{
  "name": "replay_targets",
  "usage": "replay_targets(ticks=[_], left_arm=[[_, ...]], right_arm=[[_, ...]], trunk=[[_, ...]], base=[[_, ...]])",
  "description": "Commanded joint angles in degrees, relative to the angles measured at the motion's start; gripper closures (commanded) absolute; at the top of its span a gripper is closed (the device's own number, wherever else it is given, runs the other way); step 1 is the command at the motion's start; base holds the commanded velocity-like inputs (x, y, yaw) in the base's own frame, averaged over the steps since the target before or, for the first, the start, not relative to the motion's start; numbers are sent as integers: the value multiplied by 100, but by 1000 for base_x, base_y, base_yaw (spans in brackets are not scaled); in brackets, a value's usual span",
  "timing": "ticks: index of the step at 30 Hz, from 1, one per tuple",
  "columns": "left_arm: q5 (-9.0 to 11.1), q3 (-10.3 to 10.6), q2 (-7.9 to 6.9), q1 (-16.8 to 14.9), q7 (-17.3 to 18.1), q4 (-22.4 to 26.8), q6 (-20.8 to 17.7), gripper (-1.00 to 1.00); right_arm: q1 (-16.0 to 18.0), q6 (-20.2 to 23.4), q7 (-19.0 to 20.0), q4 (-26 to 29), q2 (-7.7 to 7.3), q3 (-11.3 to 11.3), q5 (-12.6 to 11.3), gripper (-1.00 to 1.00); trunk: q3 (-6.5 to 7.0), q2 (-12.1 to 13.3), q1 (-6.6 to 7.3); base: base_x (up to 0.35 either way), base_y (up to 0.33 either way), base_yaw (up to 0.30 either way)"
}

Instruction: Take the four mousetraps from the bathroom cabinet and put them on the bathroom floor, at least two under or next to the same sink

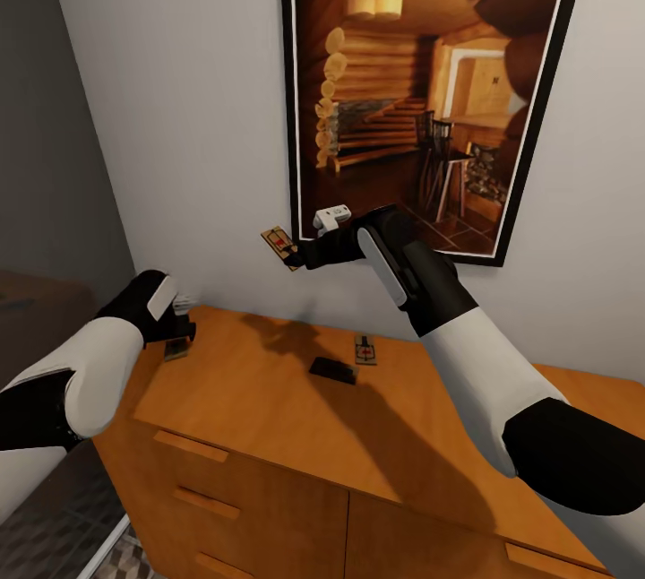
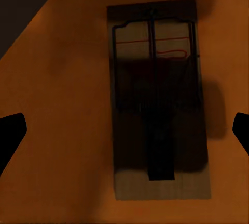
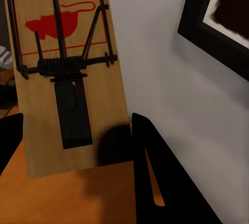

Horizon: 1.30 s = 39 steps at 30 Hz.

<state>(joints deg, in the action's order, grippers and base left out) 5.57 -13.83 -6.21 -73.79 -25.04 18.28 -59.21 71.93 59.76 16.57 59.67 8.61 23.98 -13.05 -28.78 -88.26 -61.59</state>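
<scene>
My right gripper (image 1: 294, 253) is raised above the orange-brown cabinet (image 1: 269, 418) and shut on a mousetrap (image 1: 278, 245), held up against the white wall. In the right wrist view that mousetrap (image 3: 67, 73) shows its red mark and dark wire, its lower end pinched in the gripper (image 3: 78, 151). My left gripper (image 1: 179, 328) hangs open just over a second mousetrap (image 1: 176, 349) at the cabinet top's left end. That trap (image 2: 158, 104) lies flat in shadow between the spread fingertips (image 2: 11, 133). A third mousetrap (image 1: 365, 349) lies mid-top, beside a dark flat piece (image 1: 333, 370).
A large black-framed picture (image 1: 421, 86) of a log interior hangs on the wall behind the cabinet. Drawer handles (image 1: 190, 446) run along the cabinet front. A strip of patterned floor tile (image 1: 121, 561) shows at the cabinet's lower left, beside a dark grey wall.
</scene>
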Motion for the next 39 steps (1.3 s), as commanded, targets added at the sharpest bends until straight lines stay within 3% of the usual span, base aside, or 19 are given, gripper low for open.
replay_targets(ticks=[1, 39], left_arm=[[58, -14, 2, -3, -54, 3, -11, -100], [74, -14, 76, -3, -54, -28, -11, -100]], right_arm=[[6, 24, 4, 1, 0, 0, -13, 100], [6, 24, 4, 1, 0, 2, -13, 100]], trunk=[[-7, -4, 0], [-7, -4, 0]], base=[[0, 0, 0], [0, 0, 0]])
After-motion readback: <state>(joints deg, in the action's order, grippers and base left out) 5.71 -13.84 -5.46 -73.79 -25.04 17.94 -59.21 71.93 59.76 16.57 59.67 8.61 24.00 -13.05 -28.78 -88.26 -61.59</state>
